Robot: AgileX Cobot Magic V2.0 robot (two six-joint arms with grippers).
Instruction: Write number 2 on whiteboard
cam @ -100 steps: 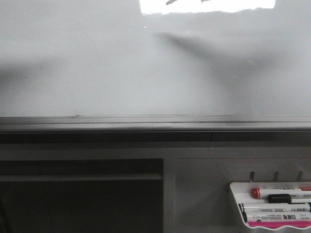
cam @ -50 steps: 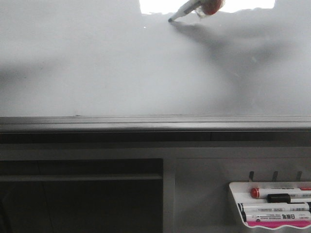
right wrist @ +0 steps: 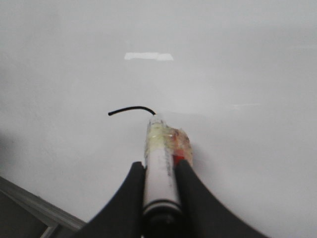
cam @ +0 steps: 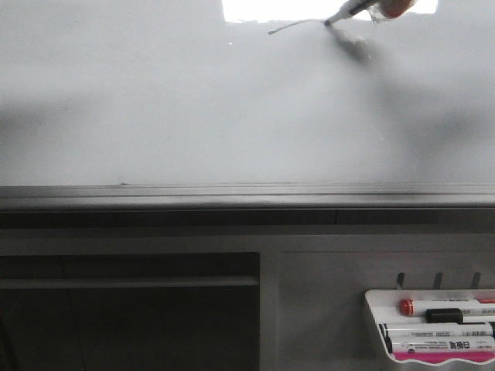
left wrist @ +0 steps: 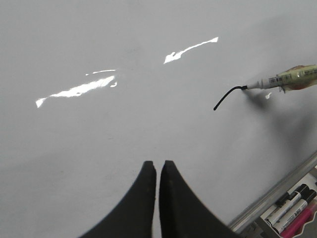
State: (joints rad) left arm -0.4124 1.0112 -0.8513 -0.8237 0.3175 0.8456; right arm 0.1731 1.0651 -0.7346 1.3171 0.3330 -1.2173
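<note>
The whiteboard (cam: 155, 100) fills the upper front view and lies under both wrist cameras (left wrist: 99, 124) (right wrist: 237, 59). My right gripper (right wrist: 159, 164) is shut on a white marker (right wrist: 159, 171) wrapped with yellowish and red tape. The marker's tip touches the board. A short curved black stroke (right wrist: 130, 109) ends at that tip and is the only ink in view. The stroke (cam: 294, 25) and marker (cam: 357, 9) sit at the front view's top edge; both (left wrist: 225, 96) (left wrist: 287, 79) show in the left wrist view. My left gripper (left wrist: 157, 163) hovers over bare board, shut and empty.
A grey metal rail (cam: 232, 197) runs along the board's near edge. Below it at the right hangs a small white tray (cam: 377, 297) holding several markers (cam: 437, 332), also seen in the left wrist view (left wrist: 292, 208). A dark recess (cam: 124, 309) lies at the lower left.
The marker came into the front view at the top edge, touched the board, then slid to the right, leaving the short black stroke behind it.
</note>
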